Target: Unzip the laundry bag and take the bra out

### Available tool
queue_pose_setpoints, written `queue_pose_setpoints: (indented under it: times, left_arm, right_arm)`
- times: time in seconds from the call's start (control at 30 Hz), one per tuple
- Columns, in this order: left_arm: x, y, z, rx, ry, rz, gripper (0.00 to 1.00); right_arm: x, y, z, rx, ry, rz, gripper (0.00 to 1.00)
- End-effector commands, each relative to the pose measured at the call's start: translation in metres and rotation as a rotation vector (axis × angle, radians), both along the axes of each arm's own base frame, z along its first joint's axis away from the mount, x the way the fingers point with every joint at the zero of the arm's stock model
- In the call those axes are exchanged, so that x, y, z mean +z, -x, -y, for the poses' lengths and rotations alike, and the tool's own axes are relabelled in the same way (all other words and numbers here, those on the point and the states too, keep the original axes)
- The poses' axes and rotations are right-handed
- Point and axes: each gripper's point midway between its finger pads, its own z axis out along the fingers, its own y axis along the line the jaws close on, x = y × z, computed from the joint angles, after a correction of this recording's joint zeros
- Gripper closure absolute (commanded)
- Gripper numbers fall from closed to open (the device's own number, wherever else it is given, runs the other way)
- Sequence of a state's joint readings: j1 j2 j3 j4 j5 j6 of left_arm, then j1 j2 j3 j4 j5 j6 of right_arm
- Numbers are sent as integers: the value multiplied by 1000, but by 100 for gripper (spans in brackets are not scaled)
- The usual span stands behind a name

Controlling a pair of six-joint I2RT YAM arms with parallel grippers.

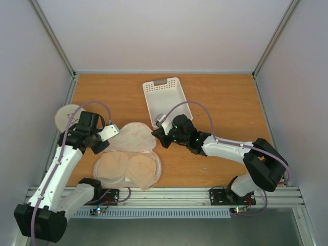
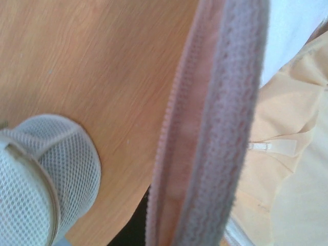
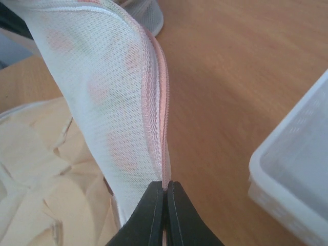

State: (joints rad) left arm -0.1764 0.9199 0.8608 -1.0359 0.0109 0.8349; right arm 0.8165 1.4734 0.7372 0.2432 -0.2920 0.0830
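Mesh bag (image 1: 136, 137) lies unzipped on the worktop (image 1: 225, 102) between the arms, bra (image 1: 125, 168) exposed inside. Only the right wrist view shows the right claw (image 3: 165, 193) pinched on its pink zip edge; the left claw (image 1: 110, 131) is closed.

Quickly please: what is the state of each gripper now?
Left gripper: at the raised flap of the laundry bag; closed.
Right gripper: closed on the zipper edge of the laundry bag.

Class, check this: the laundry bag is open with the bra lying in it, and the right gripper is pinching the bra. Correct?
Not quite. The right gripper is pinching the zip edge of the laundry bag, not the bra, as the right wrist view shows. The rest holds.
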Motion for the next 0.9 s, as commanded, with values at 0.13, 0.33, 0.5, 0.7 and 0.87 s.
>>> queue_pose_setpoints:
  times: [0.13,0.33,0.5,0.7,0.87]
  left_arm:
    - [1,-20,-29,229,-23,27,99]
    - [2,-39,-38,278,-26,82,97]
    - [-7,-57,-40,309,-24,100,92]
    - [-9,-86,-50,371,-42,151,63]
    - [16,-107,-62,471,4,188,1]
  right_arm:
    - [17,-18,-35,-14,1,83,99]
    - [17,-38,-45,-81,28,81,99]
    - [19,-56,-50,-138,43,99,92]
    - [37,-84,-51,-238,108,149,58]
    - [67,-98,-41,-332,138,178,38]
